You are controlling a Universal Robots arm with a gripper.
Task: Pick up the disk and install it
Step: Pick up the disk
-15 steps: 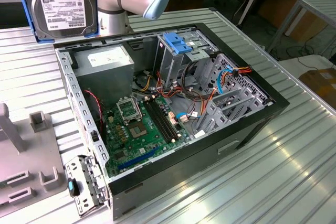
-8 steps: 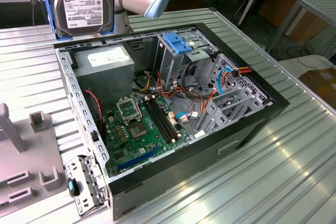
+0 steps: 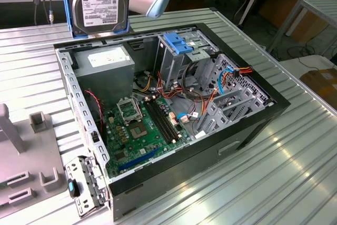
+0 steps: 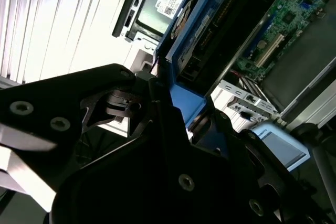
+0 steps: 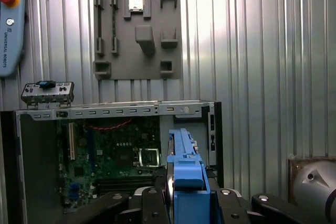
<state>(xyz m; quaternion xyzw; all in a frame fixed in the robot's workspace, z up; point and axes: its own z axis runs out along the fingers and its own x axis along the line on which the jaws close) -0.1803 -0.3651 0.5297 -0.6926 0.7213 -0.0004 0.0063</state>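
Note:
The disk (image 3: 97,1), a grey hard drive with a pale label and a bright blue carrier frame, hangs upright in the air above the far edge of the open computer case (image 3: 253,125). In both wrist views my gripper (image 5: 186,199) is shut on the disk's blue frame (image 5: 185,174), with a black finger on each side. In the second wrist view the disk (image 4: 191,27) juts out from the gripper (image 4: 176,100) over the case. The tall silver drive cage (image 3: 181,59) with its blue latch stands inside the case, toward the exterior view's right of the disk.
The case holds a green motherboard (image 3: 142,125), a power supply (image 3: 108,59) and loose cables (image 3: 226,77). A grey fixture plate (image 3: 23,156) and a small metal bracket (image 3: 84,185) lie at the exterior view's left. A pendant with a red button (image 5: 10,19) rests on the ribbed table (image 3: 274,183).

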